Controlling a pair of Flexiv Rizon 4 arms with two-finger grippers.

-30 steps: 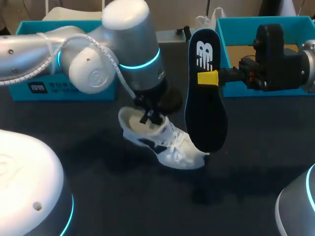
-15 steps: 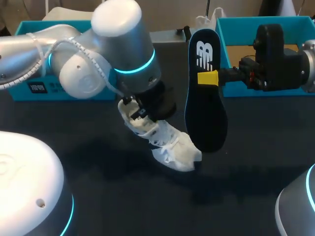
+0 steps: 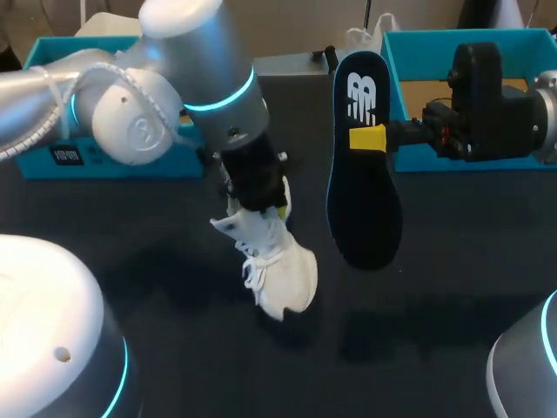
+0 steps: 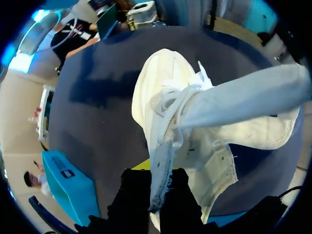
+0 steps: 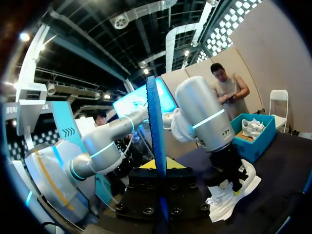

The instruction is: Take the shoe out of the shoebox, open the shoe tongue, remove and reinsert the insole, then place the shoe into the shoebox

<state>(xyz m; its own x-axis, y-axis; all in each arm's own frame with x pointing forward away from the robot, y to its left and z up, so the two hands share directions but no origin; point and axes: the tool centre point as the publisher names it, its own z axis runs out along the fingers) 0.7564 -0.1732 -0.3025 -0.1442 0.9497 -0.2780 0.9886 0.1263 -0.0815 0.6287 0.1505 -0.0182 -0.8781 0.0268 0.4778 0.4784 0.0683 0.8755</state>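
Since a second ago the shoe (image 3: 277, 261) has been swung round by the left arm. Its toe, then pointed toward the insole (image 3: 364, 174), is now turned down and toward the near edge of the table (image 3: 435, 305); the insole has not been moved. The shoe is white, with laces loose, tongue drawn out long and opening spread wide. It is held over the table's middle, and whether its toe rests on the surface cannot be told. The left gripper (image 3: 259, 207) is closed narrowly on the edge of the shoe's collar. The right gripper (image 3: 376, 138) is clamped on the dark insole — held upright in the air, just beside the shoe, in front of a teal box (image 3: 452, 37).
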